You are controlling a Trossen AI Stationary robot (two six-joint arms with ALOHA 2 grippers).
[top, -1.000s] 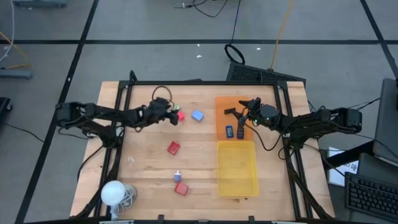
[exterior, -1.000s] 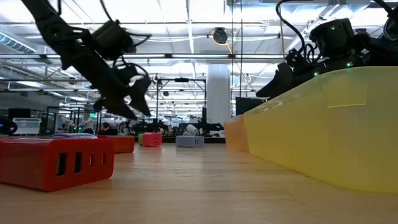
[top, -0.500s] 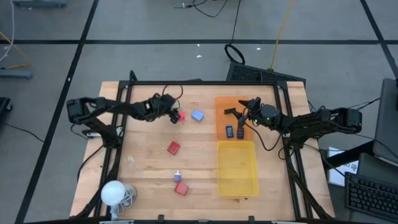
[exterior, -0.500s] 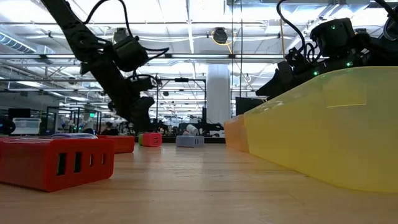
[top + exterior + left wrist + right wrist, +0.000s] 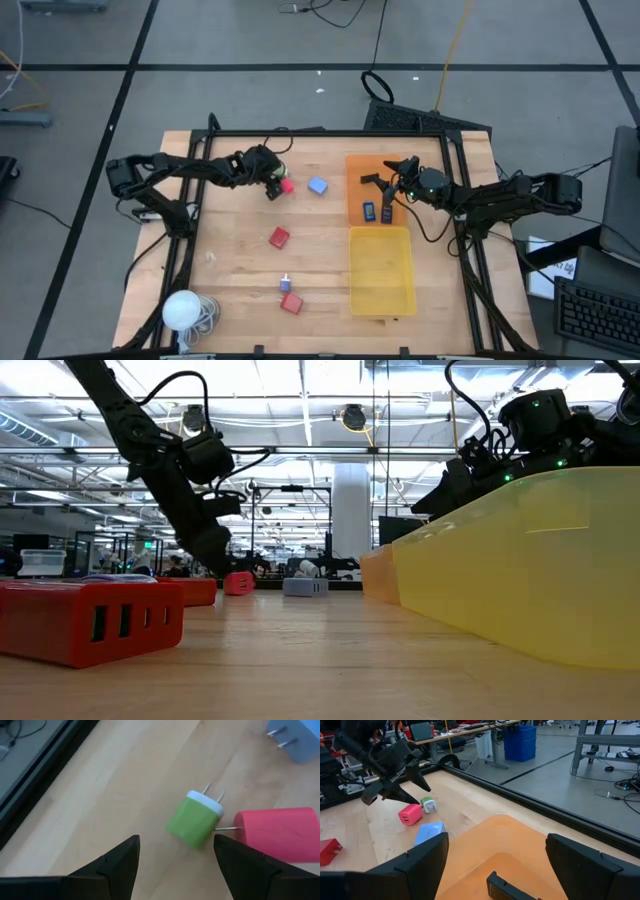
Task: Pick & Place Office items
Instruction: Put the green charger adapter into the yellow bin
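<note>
The left end effector (image 5: pixel 270 184) hangs low over the far-left part of the desk (image 5: pixel 240 270), its fingers (image 5: pixel 117 865) spread wide on either side of a small green plug adapter (image 5: pixel 195 819), which lies on its side on the wood without touching either finger. A pink adapter (image 5: pixel 275 832) lies just beside the green one, its prong close against the green body, and a light-blue adapter (image 5: pixel 318 185) sits a little farther toward the orange tray (image 5: pixel 357 190). In the low view the left end effector reaches down beside the pink piece (image 5: pixel 238 583). The right end effector (image 5: pixel 398 177) rests over the orange tray with its fingers (image 5: pixel 420 865) spread, holding nothing; a black piece (image 5: pixel 370 180) and two small dark-and-blue items (image 5: pixel 378 211) lie in that tray. Nearer the front of the desk sit a red block (image 5: pixel 279 237), a second red block (image 5: pixel 291 304) and a tiny light-blue piece (image 5: pixel 285 285). The yellow tray (image 5: pixel 381 295) lies just in front of the orange one.
</note>
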